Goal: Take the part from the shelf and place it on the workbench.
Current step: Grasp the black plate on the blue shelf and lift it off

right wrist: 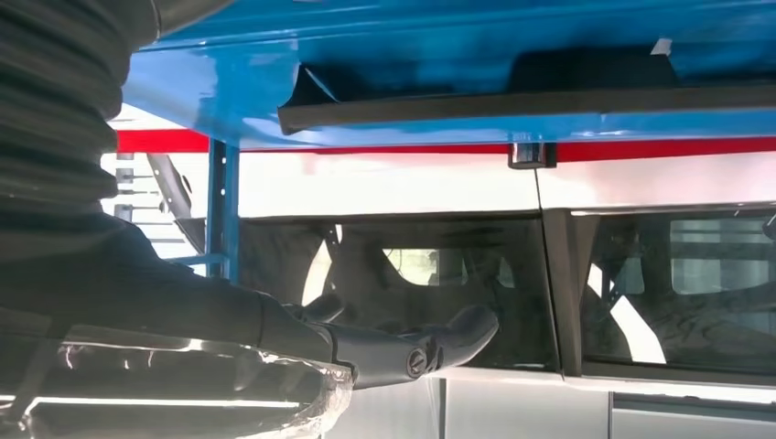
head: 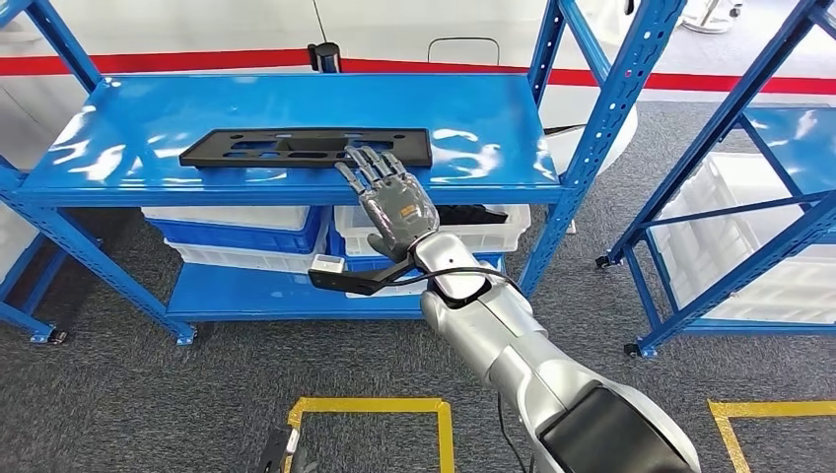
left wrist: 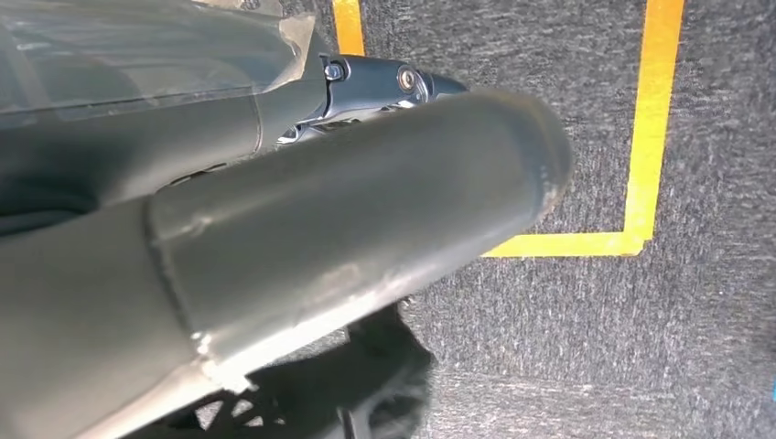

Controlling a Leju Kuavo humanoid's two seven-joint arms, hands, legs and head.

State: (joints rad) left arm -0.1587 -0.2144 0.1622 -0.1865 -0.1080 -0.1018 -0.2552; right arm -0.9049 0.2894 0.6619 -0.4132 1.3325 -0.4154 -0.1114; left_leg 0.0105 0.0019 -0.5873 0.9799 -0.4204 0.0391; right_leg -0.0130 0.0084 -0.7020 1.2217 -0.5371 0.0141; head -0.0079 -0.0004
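I see the right robot hand [head: 392, 202], fingers spread and empty, at the near edge of the black part [head: 306, 148], which lies lengthwise along the blue shelf [head: 118, 138], mostly left of my fingertips.

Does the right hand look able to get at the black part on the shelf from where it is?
Probably yes. The right hand, fingers spread, is already at the near edge of the black part, which lies flat on the blue shelf with nothing between them.

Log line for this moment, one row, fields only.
phase: reaching | right hand: open, fingers spread above black part, no grip | part: flat on blue shelf | left hand: hanging over floor
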